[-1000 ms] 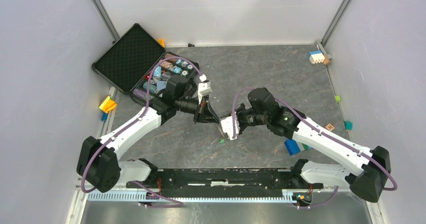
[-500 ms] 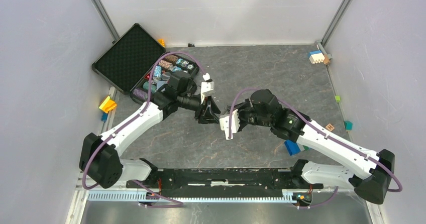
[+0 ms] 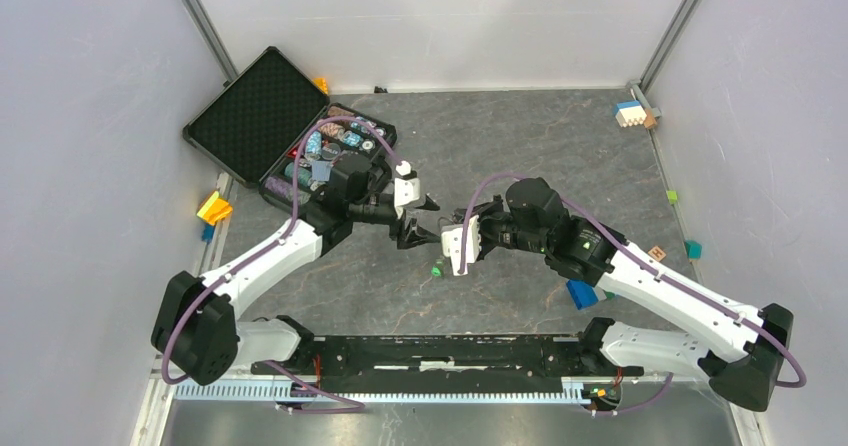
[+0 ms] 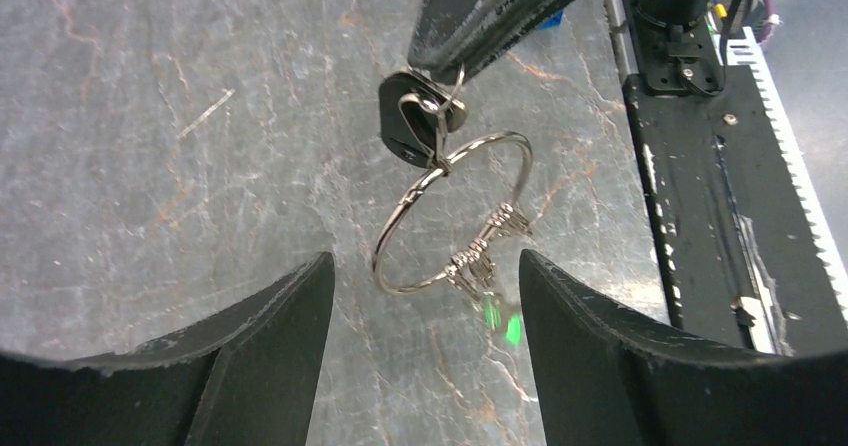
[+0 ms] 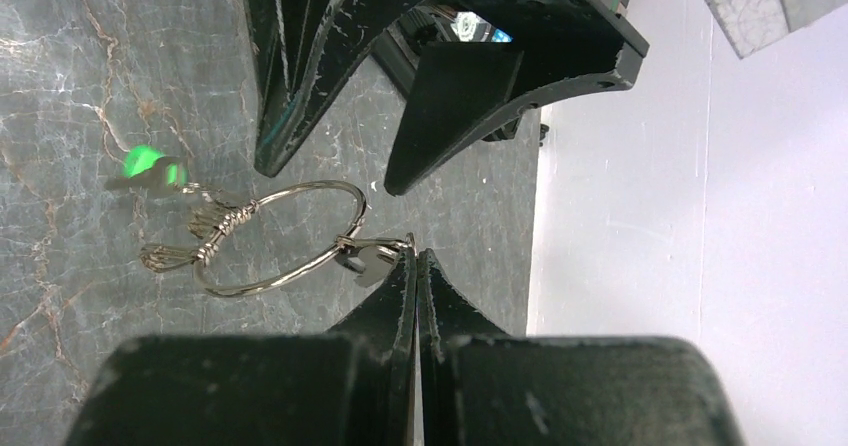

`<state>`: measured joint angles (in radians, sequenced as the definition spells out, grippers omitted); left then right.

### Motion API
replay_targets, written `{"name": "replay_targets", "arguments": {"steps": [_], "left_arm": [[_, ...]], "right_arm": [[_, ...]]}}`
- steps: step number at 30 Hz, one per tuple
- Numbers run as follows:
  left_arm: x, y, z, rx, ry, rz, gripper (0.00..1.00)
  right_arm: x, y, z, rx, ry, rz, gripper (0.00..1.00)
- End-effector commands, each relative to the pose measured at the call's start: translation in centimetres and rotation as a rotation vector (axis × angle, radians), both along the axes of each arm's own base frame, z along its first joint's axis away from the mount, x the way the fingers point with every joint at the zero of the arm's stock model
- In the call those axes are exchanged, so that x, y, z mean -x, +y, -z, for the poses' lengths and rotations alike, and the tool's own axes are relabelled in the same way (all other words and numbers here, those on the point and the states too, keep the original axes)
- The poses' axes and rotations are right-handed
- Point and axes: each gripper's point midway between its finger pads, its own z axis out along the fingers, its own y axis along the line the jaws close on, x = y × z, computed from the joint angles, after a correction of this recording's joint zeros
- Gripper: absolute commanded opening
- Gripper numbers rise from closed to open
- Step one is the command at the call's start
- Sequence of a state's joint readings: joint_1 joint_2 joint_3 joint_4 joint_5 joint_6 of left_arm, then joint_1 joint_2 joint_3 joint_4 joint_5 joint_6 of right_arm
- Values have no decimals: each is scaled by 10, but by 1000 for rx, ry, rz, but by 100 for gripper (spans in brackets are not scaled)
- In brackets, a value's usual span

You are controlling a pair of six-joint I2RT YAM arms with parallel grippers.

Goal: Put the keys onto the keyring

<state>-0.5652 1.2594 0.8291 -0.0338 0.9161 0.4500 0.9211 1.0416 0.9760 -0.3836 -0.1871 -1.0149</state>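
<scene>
A grey stone-patterned tabletop (image 3: 560, 146) veined in rust and white fills the floor of the cell. Plain white walls close it in at the back (image 3: 430, 16), left (image 3: 80, 116) and right (image 3: 770, 96), joined by slanting aluminium posts (image 3: 200, 21). A black rail (image 3: 440, 351) runs along the near edge. Light is soft and even

Left pincer (image 3: 429, 220) spread, facing right pincer (image 3: 450, 239) closely; green key (image 3: 437, 270) beside right pincer.
</scene>
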Motion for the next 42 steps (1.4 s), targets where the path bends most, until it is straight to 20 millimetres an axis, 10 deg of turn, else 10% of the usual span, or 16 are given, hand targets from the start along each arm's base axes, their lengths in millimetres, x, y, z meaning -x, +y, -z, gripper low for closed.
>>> {"name": "replay_targets", "arguments": {"steps": [1,11,21,42], "left_arm": [[-12,-9,-17,79,-119,-4,74],[-13,-21,-13,83,-104,46,64],[-9,-17,-8,27,-79,52,2],[5,53,-33,-413,-125,-175,2]], "right_arm": [[4,6,-33,-93,-19,-14,0],[5,8,-33,-103,-5,-17,0],[0,2,-27,-103,-22,22,0],[-14,-6,43,-116,54,126,3]]}}
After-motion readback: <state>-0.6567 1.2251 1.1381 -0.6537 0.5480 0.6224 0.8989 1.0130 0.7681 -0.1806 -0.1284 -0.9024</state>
